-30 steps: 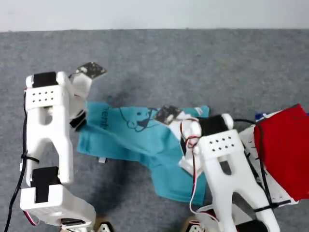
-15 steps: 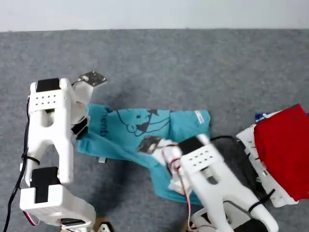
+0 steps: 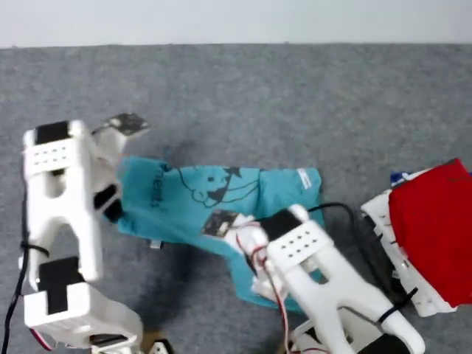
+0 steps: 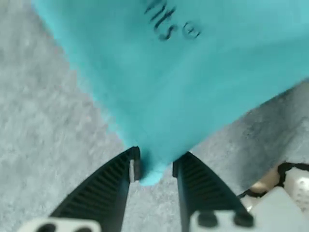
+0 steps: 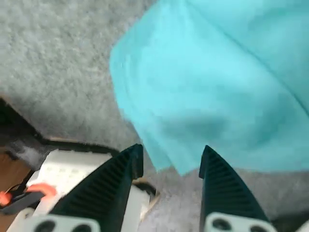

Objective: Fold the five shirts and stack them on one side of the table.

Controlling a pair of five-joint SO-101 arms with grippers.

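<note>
A teal shirt with a dark cartoon print lies spread on the grey table, one part hanging toward the front edge. The left arm stands at the shirt's left edge. In the left wrist view my left gripper is opening around a corner of the teal shirt. The right arm leans over the shirt's front part. My right gripper is open, its fingers on either side of an edge of the teal shirt.
A folded red shirt tops a stack at the right edge, with white cloth and a bit of blue under it. Bare grey table stretches behind the shirt to the back wall.
The right arm swung from the shirt's right side down to its front edge. The left arm shifted left, drawing the shirt's left edge with it.
</note>
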